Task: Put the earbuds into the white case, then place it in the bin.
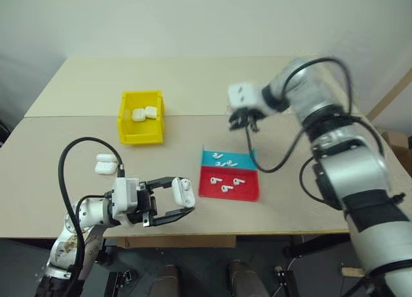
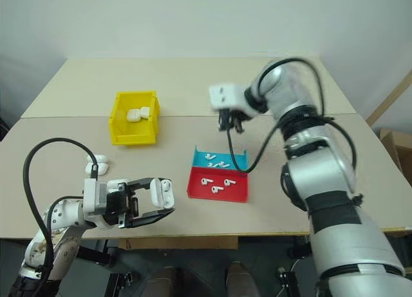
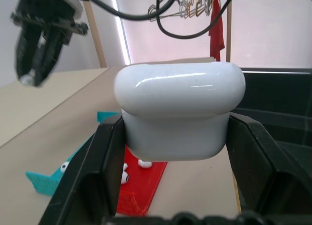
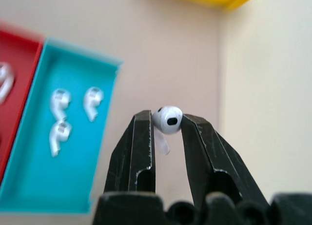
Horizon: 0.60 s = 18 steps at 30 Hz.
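One earbud [image 4: 167, 120] sits pinched between the tips of the right gripper [image 4: 167, 130], its round head showing above the black fingers [image 4: 139, 147] and its stem visible in the gap between them. In the head views that gripper [image 1: 244, 122] is blurred and the earbud is too small to make out there. The right arm is raised and stretched forward over the table [image 1: 77, 84], its gripper pointing down above the far edge of the blue tray [image 1: 229, 159].

Low at the near edge of the table, the left gripper [image 1: 182, 203] points level toward the robot's right, its jaws clamped on the white case [image 1: 183, 191], which fills the space between them; whether its lid is open is hard to tell.

Loose earbuds lie in the blue tray and in the red tray [image 1: 230, 183] touching it on the near side. Two more white cases [image 1: 105, 163] lie on the table beside the left arm. The bin [image 1: 140, 118] stands farther back with two cases inside.
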Each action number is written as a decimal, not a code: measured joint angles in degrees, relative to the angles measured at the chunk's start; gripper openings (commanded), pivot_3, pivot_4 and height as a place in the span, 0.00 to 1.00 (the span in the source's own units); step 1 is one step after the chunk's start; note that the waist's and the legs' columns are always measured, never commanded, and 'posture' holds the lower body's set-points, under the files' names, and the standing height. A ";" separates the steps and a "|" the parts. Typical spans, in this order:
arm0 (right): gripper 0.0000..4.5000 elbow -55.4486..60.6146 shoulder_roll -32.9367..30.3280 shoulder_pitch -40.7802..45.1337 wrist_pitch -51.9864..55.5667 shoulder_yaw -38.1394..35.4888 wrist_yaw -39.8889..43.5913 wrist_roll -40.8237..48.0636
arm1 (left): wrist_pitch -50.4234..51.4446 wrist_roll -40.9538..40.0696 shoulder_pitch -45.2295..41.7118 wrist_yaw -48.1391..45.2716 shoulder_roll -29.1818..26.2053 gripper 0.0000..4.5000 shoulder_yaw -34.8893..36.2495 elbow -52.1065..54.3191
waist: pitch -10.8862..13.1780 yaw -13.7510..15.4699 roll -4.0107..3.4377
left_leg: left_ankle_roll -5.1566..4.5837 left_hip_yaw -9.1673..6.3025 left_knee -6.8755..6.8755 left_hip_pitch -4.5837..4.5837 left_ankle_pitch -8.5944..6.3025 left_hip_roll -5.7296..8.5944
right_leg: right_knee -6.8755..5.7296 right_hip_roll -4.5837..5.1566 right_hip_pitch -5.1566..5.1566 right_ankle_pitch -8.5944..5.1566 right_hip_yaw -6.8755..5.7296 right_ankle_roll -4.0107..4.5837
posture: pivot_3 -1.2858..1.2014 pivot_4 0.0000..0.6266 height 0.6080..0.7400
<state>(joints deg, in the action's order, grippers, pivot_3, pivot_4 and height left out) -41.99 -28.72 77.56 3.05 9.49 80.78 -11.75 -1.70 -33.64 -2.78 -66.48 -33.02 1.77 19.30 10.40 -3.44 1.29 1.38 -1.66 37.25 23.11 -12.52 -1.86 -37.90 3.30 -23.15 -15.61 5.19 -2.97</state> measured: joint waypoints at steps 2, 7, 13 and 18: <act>0.14 15.03 -2.41 -6.97 10.46 -5.48 0.04 6.12 | 0.78 -0.51 -1.31 -0.19 0.29 0.62 -0.41 -0.01 | -0.01 0.44 0.01 | 0.00 -0.08 0.02 0.06 0.00 0.00 | 0.03 0.01 0.03 0.00 -0.07 0.00 | 0.52 0.24 1.00; 0.14 50.90 -4.48 -30.25 29.14 -17.48 -4.51 21.39 | 3.12 -2.70 -4.95 -0.94 1.11 0.62 -1.37 -0.02 | 0.00 1.26 0.00 | -0.01 -0.10 0.10 0.14 0.00 0.03 | 0.01 0.00 -0.01 -0.01 -0.10 -0.02 | 0.52 0.24 1.00; 0.14 76.97 -3.66 -39.58 49.60 -29.11 -15.57 43.03 | 5.80 -4.21 -10.83 -3.09 1.87 0.62 -3.16 -1.16 | -0.01 0.65 -0.01 | -0.01 0.01 0.11 -0.16 0.01 -0.07 | -0.02 -0.17 0.21 -0.02 0.02 -0.03 | 0.52 0.24 1.00; 0.14 81.43 -3.56 -42.40 55.29 -30.70 -23.35 54.34 | 9.54 -4.68 -14.51 -3.33 1.58 0.62 -3.67 -1.78 | -0.01 0.71 0.00 | -0.01 0.04 0.11 -0.10 0.01 -0.05 | 0.03 -0.16 0.19 -0.02 0.07 -0.05 | 0.52 0.24 1.00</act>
<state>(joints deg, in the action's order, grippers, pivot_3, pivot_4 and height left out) 39.44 -32.28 35.17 58.35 -21.21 57.42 42.60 7.84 -38.31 -17.29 -69.80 -31.44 -1.91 17.52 10.40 -2.73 1.28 1.37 -1.62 37.37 23.01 -12.51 -1.91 -37.87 3.14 -22.96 -15.64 5.26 -3.03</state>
